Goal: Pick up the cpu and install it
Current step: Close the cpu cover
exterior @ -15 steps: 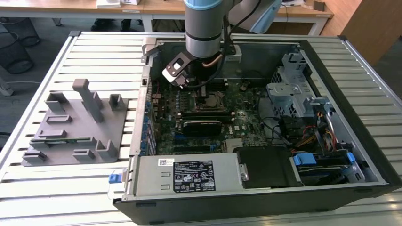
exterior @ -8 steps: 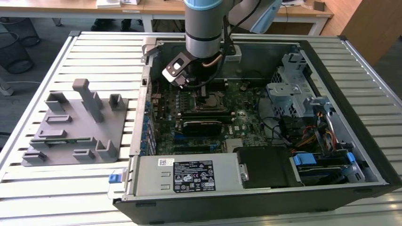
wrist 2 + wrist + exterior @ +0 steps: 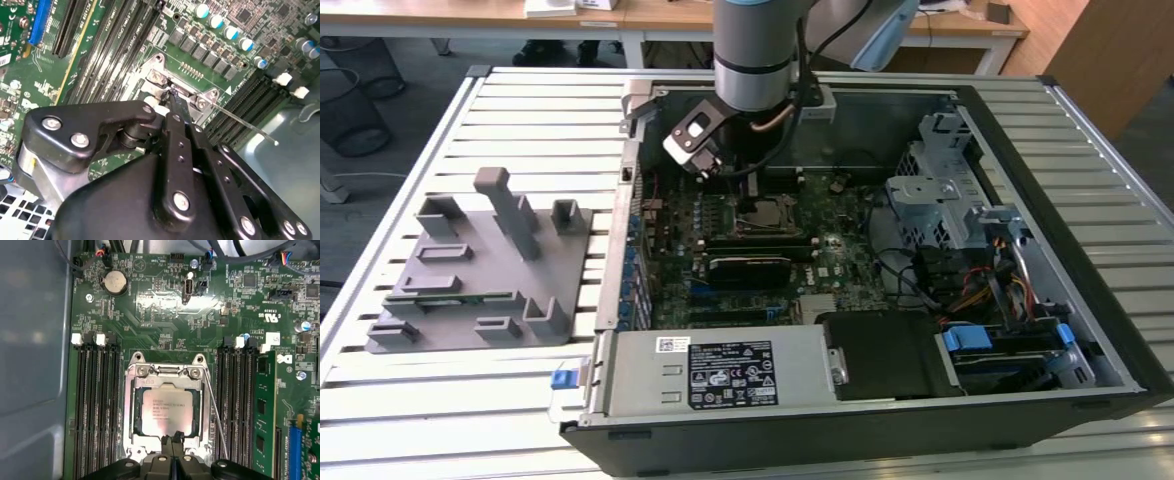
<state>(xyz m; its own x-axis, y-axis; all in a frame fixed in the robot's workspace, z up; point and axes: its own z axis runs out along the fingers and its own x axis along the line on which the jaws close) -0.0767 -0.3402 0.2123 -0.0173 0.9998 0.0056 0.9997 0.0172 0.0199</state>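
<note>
Claw (image 3: 173, 440) pressed together, tips hanging over cpu (image 3: 166, 411) edge; cpu lying inside socket frame (image 3: 131, 390), memory slots (image 3: 95, 405) crowding both sides.

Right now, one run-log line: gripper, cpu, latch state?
gripper: shut, tips at load plate edge | cpu: lying flat inside load plate, not held | retention lever: angled out from plate

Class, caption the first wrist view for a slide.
The cpu lies in the motherboard socket, the shut gripper at the socket's edge.

Office lab: desks (image 3: 640, 14), mesh bins (image 3: 350, 100).
</note>
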